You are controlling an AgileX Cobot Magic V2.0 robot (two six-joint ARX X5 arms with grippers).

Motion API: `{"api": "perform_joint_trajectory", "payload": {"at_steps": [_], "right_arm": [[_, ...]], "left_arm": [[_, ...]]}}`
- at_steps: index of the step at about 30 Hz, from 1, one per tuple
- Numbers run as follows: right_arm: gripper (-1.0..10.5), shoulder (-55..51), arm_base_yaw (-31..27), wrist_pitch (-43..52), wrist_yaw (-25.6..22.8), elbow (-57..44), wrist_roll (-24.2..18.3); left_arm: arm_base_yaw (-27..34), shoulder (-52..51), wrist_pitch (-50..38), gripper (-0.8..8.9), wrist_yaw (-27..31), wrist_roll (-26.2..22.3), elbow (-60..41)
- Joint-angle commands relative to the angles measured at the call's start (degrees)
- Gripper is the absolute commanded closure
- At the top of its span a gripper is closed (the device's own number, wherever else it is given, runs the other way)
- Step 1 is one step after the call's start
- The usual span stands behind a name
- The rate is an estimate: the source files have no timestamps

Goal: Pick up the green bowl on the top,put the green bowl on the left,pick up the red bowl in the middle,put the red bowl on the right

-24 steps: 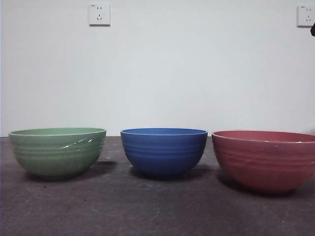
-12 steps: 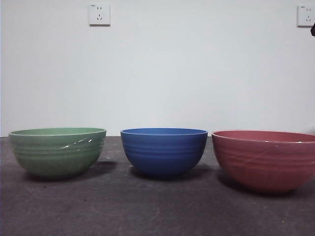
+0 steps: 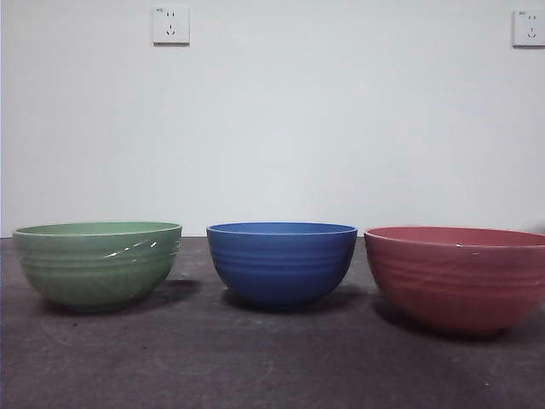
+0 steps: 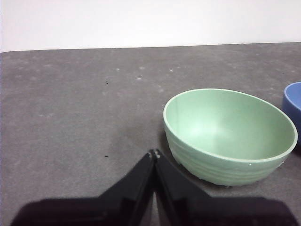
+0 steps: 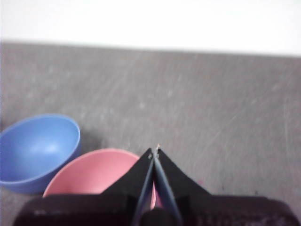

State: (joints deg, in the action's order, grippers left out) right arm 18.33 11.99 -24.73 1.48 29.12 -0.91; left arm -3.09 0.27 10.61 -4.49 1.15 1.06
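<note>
The green bowl point(image 3: 98, 264) stands upright on the table at the left in the front view. It also shows in the left wrist view point(image 4: 230, 134). The red bowl point(image 3: 456, 274) stands upright at the right, and shows in the right wrist view point(image 5: 94, 174). My left gripper point(image 4: 154, 153) is shut and empty, raised beside the green bowl and apart from it. My right gripper point(image 5: 154, 150) is shut and empty, above and near the red bowl's rim. Neither gripper shows in the front view.
A blue bowl point(image 3: 281, 262) stands between the green and red bowls, close to the red one; it also shows in the right wrist view point(image 5: 37, 150). The dark grey table point(image 3: 255, 358) runs to a white wall with two sockets point(image 3: 170, 25).
A black arm tip at the right edge of the front view has left the view. The bowls have not moved.
</note>
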Motion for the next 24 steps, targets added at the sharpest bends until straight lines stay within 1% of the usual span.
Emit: {"api": "perform_joint_trajectory", "payload": {"at_steps": [1, 4, 7, 10, 15, 19, 24], "right_arm": [[9.4, -6.69, -3.80, 1.84, 4.63, -7.72, -1.18], [9.4, -11.34, -6.05, 6.75, 4.57, -15.28, -1.18], [9.4, -14.12, -6.32, 12.00, 4.57, -21.62, -1.16], [9.4, -16.15, -6.32, 13.90, 4.59, -25.62, -1.14], [9.4, -17.99, -6.32, 14.03, 4.57, -28.50, -0.57], [9.4, -18.05, -6.29, 14.19, 4.39, -28.52, 1.05], [9.4, -17.70, -6.29, 14.03, 4.17, -28.41, 1.03]], "left_arm": [[0.17, -0.07, -0.33, 8.17, -0.04, 0.37, -0.74], [0.17, -0.07, -0.33, 8.17, 0.02, 0.37, -0.74], [0.17, -0.07, -0.33, 8.17, -0.04, 0.37, -0.74], [0.17, -0.07, -0.33, 8.17, -0.02, 0.37, -0.74], [0.17, -0.07, -0.33, 8.17, -0.02, 0.37, -0.74], [0.17, -0.07, -0.35, 8.17, -0.02, 0.37, -0.74], [0.17, -0.07, -0.35, 8.17, -0.02, 0.37, -0.74]]}}
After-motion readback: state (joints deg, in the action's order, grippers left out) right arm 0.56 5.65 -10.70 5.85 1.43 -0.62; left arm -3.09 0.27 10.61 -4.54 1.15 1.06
